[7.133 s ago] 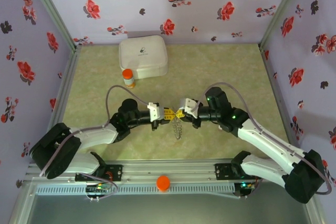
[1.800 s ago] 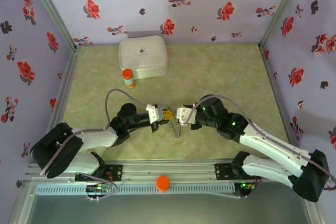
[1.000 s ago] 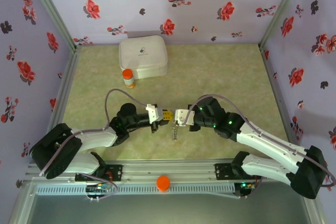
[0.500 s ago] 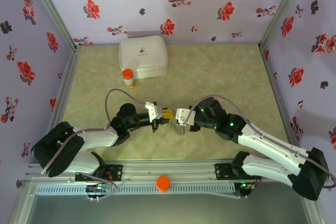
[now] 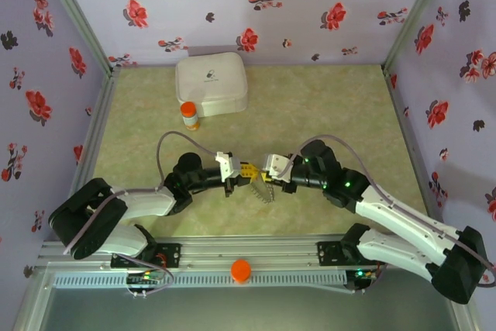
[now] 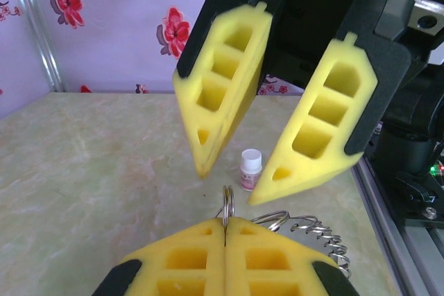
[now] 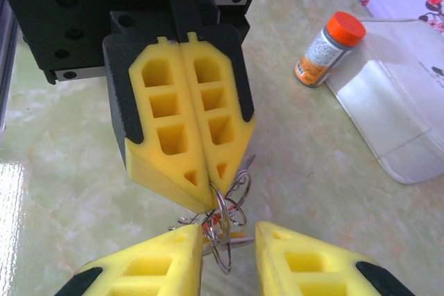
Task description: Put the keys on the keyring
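My left gripper has its yellow foam pads pressed flat together. Pinched in the seam is the keyring, a thin silvery wire ring standing up out of the tips. Its limp grey coiled loop trails off toward the lower right of the left wrist frame.

In the right wrist view that clamp comes down from the upper left, and the rings hang from its point into the bottom centre. My right gripper has its jaws apart, one yellow pad on either side of the dangling rings. I cannot tell whether either pad touches the wire.

Of the keys I make out only a fleck of red-orange among the rings, just left of centre, too tangled to tell one key from the other.

Further out, a small orange-capped bottle stands at the upper right on the pale green marbled table, just beside a rounded white case. In the left wrist view a tiny white-capped vial sits beyond the fingers.

From overhead the two grippers meet tip to tip at mid-frame, with the grey loop just below them.
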You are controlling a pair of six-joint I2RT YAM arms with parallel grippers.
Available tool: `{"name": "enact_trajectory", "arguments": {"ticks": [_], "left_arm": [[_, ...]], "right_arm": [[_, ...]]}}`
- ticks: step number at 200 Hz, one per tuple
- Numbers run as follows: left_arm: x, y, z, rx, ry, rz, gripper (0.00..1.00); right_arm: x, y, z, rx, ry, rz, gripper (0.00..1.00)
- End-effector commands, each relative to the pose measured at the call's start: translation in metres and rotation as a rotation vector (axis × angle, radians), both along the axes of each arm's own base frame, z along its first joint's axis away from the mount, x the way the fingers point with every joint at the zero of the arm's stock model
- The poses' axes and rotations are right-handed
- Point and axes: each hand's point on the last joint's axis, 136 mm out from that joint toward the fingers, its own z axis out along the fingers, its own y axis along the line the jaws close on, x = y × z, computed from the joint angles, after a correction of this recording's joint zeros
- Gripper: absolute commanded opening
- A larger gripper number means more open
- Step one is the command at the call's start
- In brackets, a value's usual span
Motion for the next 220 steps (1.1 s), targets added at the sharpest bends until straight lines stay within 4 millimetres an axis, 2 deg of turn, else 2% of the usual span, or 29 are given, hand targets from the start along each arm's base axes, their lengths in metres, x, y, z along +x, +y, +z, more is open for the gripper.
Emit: {"name": "enact_trajectory", "arguments": {"ticks": [1, 32, 82, 86, 94, 100, 121, 141, 174, 200, 212, 220], "left_arm": [[-0.003, -0.002, 0.022, -0.064, -0.078, -0.035, 0.0], [-0.008, -0.002, 0.022, -0.063, -0.084, -0.062, 0.0], [-0.006, -0.002, 0.023, -0.062, -0.104, -0.051, 0.0], [-0.004, -0.002, 0.023, -0.057, -0.099, -0.039, 0.01], [0.001, -0.003, 0.018, -0.031, -0.08, -0.014, 0.16], [0.004, -0.003, 0.015, 0.001, -0.074, -0.002, 0.17], [0.003, -0.004, -0.009, 0.19, -0.098, 0.001, 0.16], [0.004, 0.0, -0.017, 0.288, -0.136, 0.024, 0.11], [0.003, 0.003, -0.013, 0.314, -0.169, 0.03, 0.06], [0.003, 0.002, -0.009, 0.306, -0.181, 0.028, 0.0], [0.003, 0.002, -0.006, 0.283, -0.188, 0.032, 0.0], [0.003, 0.002, -0.002, 0.25, -0.199, 0.041, 0.0]], "right_arm": [[-0.004, 0.004, 0.004, 0.016, 0.033, 0.026, 0.27], [-0.002, 0.003, -0.001, -0.001, 0.041, 0.014, 0.25], [-0.005, 0.006, 0.003, -0.007, 0.053, 0.04, 0.0], [-0.005, 0.006, 0.004, -0.004, 0.054, 0.043, 0.0], [-0.006, 0.008, 0.007, 0.0, 0.059, 0.052, 0.0], [-0.006, 0.008, 0.011, 0.004, 0.059, 0.055, 0.0], [-0.006, 0.008, 0.013, -0.05, 0.068, 0.052, 0.0], [-0.007, 0.006, 0.005, -0.155, 0.069, 0.057, 0.0], [-0.006, 0.007, -0.004, -0.279, 0.064, 0.076, 0.0], [-0.01, 0.019, 0.009, -0.222, 0.063, 0.107, 0.0], [-0.011, 0.022, 0.014, -0.186, 0.068, 0.107, 0.0], [-0.01, 0.022, 0.017, -0.162, 0.062, 0.1, 0.13]]}}
